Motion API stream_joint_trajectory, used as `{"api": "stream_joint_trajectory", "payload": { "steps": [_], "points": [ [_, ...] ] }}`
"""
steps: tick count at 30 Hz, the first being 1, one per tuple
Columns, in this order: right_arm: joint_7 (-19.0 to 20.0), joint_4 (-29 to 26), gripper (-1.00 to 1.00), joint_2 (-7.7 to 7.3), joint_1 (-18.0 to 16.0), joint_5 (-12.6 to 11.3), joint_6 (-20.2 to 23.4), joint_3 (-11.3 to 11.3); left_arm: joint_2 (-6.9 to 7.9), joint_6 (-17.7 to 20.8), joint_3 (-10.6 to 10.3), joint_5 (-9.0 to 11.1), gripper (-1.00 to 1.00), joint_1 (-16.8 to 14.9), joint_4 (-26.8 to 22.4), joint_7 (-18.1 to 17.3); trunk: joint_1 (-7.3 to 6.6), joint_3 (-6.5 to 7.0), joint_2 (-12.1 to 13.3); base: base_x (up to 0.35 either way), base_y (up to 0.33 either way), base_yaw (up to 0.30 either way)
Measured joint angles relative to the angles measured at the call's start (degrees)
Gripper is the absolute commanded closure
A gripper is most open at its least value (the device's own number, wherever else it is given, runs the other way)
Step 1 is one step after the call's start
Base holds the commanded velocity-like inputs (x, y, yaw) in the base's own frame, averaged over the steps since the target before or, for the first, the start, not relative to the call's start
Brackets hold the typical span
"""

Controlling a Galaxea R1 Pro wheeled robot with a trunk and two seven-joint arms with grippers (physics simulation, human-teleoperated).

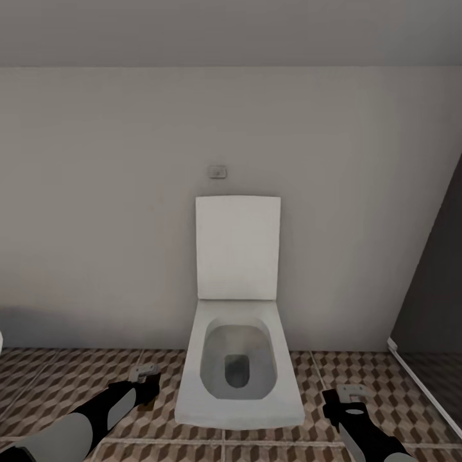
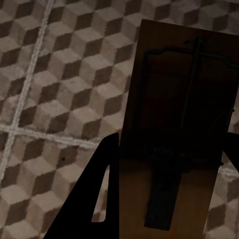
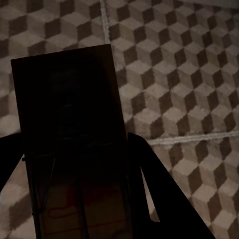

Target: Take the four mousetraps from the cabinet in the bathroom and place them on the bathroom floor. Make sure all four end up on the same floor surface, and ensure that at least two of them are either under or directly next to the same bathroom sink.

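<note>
Left arm (image 1: 96, 414): pale grey shell, black joint section, light grey gripper (image 1: 144, 370) tip. Right arm (image 1: 366, 436): black link, grey end piece. 2 black fingers (image 2: 94, 194) per gripper.

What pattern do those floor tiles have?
The floor tiles show brown, beige and white cubes with pale grout lines, clearest in the left wrist view.

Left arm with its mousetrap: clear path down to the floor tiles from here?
Probably yes. The left gripper holds a mousetrap over bare patterned floor; nothing lies beneath it, and the toilet sits off to its side.
</note>
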Motion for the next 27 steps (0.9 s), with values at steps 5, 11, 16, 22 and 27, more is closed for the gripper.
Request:
{"api": "stream_joint_trajectory", "payload": {
  "steps": [5, 11, 16, 22, 27],
  "points": [
    [0.0, 0.0, 1.0, -0.01, 0.0, 0.0, 0.0, 0.0, -0.01, 0.0, 0.1, 0.0, 1.0, 0.0, 0.0, 0.0, 0.0, 0.0, 0.0, 0.004, 0.064, 0.0],
    [0.1, 0.0, 1.0, -0.01, 0.0, 0.0, 0.0, 0.0, -0.13, 0.0, 0.0, 0.0, 1.0, 0.0, 0.0, 0.0, 0.0, 0.0, 0.0, 0.0, 0.014, 0.0],
    [0.1, 0.0, 1.0, -0.01, 0.0, 0.0, 0.0, 0.0, -0.18, 0.0, 0.1, 0.0, 1.0, 0.0, 0.0, 0.0, 0.0, 0.0, 0.0, 0.0, 0.001, 0.0],
    [0.1, 0.0, 1.0, -0.01, 0.0, 0.0, 0.0, 0.0, -0.19, 0.0, 0.2, 0.0, 1.0, 0.0, 0.0, 0.0, 0.0, 0.0, 0.0, 0.0, 0.0, 0.0],
    [0.1, 0.0, 1.0, -0.01, 0.0, 0.1, 0.0, 0.0, -0.27, 0.1, 0.2, 0.0, 1.0, 0.0, 0.0, 0.1, 0.13, -1.1, -0.1, 0.0, 0.0, 0.0]
  ]
}}
